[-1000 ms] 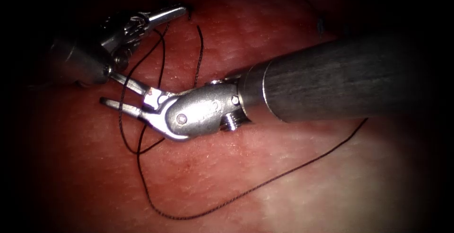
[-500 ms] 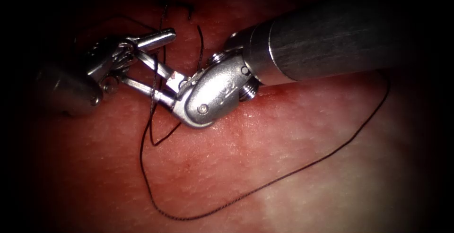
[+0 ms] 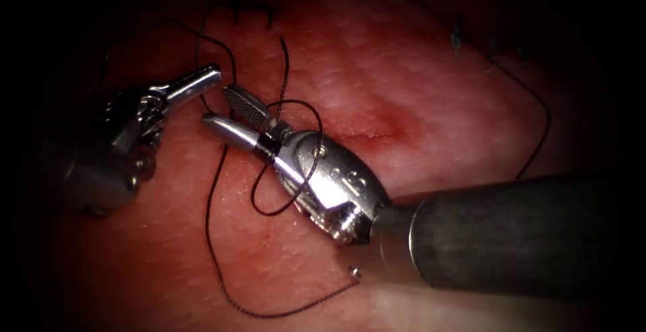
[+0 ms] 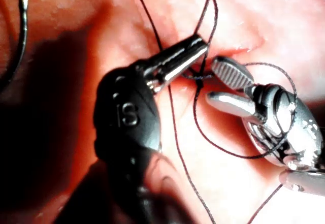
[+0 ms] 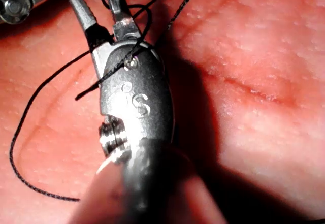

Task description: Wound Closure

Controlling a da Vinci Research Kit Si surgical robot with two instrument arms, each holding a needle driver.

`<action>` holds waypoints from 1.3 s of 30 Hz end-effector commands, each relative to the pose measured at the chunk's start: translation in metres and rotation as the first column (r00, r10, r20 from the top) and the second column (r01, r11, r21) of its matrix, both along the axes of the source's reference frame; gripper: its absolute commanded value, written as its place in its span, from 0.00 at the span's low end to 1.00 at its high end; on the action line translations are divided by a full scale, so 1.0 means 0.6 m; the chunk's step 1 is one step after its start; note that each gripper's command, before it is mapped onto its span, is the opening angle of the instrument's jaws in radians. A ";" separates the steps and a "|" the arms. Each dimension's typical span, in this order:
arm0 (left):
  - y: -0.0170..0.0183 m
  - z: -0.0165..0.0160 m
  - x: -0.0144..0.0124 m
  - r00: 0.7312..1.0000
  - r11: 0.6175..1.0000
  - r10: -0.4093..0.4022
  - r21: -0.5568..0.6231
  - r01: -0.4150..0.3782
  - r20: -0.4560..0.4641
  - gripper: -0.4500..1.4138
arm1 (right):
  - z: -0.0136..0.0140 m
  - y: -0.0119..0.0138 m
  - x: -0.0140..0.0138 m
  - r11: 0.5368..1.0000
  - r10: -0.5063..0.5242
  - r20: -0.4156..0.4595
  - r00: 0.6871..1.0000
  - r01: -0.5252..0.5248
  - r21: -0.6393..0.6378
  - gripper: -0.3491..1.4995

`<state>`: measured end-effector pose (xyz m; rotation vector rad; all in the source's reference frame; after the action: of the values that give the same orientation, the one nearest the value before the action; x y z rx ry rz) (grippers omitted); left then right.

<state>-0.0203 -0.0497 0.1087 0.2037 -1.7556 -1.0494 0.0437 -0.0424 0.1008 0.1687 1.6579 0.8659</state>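
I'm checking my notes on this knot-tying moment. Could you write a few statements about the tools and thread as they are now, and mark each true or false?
1. The right tool has its jaws open. True.
2. A loop of thread lies around the right tool. True.
3. The left tool has its jaws wide open. False: they are shut, on the thread as far as the left wrist view shows.
4. The right tool holds the needle. False: nothing lies between its jaws.
5. The left tool lies to the left of the right tool's tip on the tissue. True.
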 end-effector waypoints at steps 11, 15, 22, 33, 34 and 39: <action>-0.0048 -0.0002 0.0020 0.999 0.999 -0.045 -0.011 0.044 -0.013 0.00 | 0.0004 -0.0001 -0.0006 0.997 0.061 -0.015 0.998 -0.060 0.058 0.45; -0.0062 -0.0003 0.0017 1.000 0.999 -0.030 -0.016 0.030 -0.002 0.00 | -0.0001 0.0018 -0.0018 0.992 0.113 0.057 0.992 -0.116 0.054 0.41; -0.0059 -0.0003 -0.0003 1.000 0.999 0.006 -0.037 -0.005 0.023 0.00 | 0.0004 0.0051 -0.0031 0.976 0.184 0.122 0.975 -0.196 0.093 0.37; -0.0046 -0.0010 -0.0043 0.998 0.998 0.035 -0.057 -0.032 0.046 0.00 | 0.0047 0.0084 -0.0035 0.902 0.125 0.324 0.938 -0.243 0.356 0.35; -0.0046 -0.0010 -0.0043 0.998 0.998 0.035 -0.057 -0.033 0.047 0.00 | 0.0050 0.0085 -0.0037 0.890 0.127 0.332 0.935 -0.255 0.377 0.28; -0.0050 -0.0009 -0.0044 0.998 0.997 0.042 -0.060 -0.039 0.051 0.00 | 0.0056 0.0084 -0.0037 0.870 0.147 0.384 0.912 -0.304 0.388 0.45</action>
<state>-0.0227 -0.0517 0.1077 0.2297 -1.8202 -0.9650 0.0406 -0.0370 0.1037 0.1301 1.1410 1.3773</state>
